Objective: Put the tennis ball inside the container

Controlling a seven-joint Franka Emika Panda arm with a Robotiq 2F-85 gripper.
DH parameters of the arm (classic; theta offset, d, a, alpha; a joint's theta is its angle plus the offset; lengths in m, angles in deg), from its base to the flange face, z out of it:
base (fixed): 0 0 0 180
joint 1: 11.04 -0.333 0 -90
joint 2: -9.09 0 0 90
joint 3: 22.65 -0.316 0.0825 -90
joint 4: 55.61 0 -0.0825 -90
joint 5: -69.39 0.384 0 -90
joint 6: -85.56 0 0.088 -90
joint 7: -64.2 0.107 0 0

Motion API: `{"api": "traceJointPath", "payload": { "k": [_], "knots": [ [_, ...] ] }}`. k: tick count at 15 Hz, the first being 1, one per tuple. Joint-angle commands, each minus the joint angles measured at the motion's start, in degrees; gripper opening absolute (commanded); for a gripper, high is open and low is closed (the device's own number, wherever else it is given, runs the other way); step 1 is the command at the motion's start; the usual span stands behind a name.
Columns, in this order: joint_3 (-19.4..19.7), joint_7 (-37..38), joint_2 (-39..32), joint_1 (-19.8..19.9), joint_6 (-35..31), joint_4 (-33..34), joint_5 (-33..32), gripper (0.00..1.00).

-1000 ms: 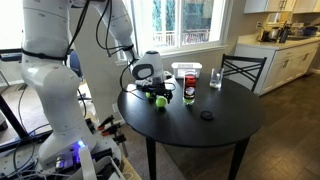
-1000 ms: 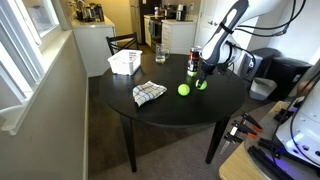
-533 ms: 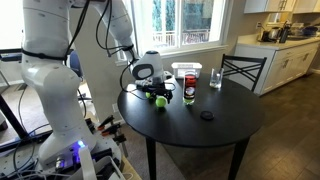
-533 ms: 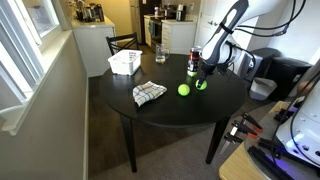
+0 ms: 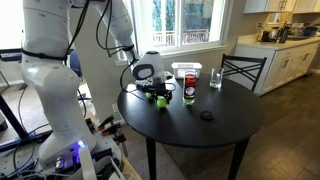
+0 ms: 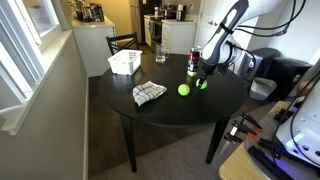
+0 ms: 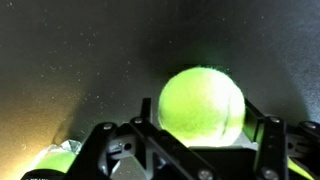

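Your black two-fingered gripper [image 7: 202,122] is down at the surface of a round black table [image 6: 165,115], near the edge closest to the robot's white arm [image 5: 122,40]. In the wrist view, a fuzzy yellow-green tennis ball [image 7: 200,98] sits between the two fingers. One finger [image 7: 146,118] is close against its left side and the other is close against its right. The jaws stand apart by the width of the ball. You cannot tell from these pictures whether the pads are pressing on it or only flanking it. The ball appears to rest on the tabletop.

A second look-alike yellow-green ball [image 6: 184,89] lies free on the table just beside the gripper. In the wrist view it shows partly cut off at the lower left corner.

The low white open-topped container stands well apart from the gripper, toward the far side of the table. A tall dark can with a red label [image 5: 190,88] stands between the gripper and the container in an exterior view. A clear drinking glass [image 5: 215,78] stands near the can. A checkered folded cloth [image 6: 149,93] lies flat on the table, near the free ball. A small dark round object [image 5: 207,115] lies alone on the tabletop. A dark wooden chair [image 5: 243,70] stands at the table's far side.
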Motion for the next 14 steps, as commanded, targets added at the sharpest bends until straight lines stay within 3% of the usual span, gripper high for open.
{"api": "traceJointPath", "payload": {
  "k": [1, 3, 5, 6, 10, 14],
  "knots": [
    [0.3, 0.8, 0.1, -0.5, -0.1, -0.2, 0.1, 0.54],
    [0.3, 1.0, 0.3, -0.5, -0.1, -0.3, 0.1, 0.44],
    [1.7, 2.1, 1.6, -2.0, -0.5, -0.8, -0.9, 0.44],
    [-3.1, 9.3, 3.4, 4.1, -1.3, -1.9, -10.0, 0.44],
    [-3.7, 20.8, 12.0, 5.1, -0.3, -4.3, -23.2, 0.43],
    [-6.0, 27.1, 20.1, 7.2, -0.4, -5.8, -31.5, 0.43]
  ]
}}
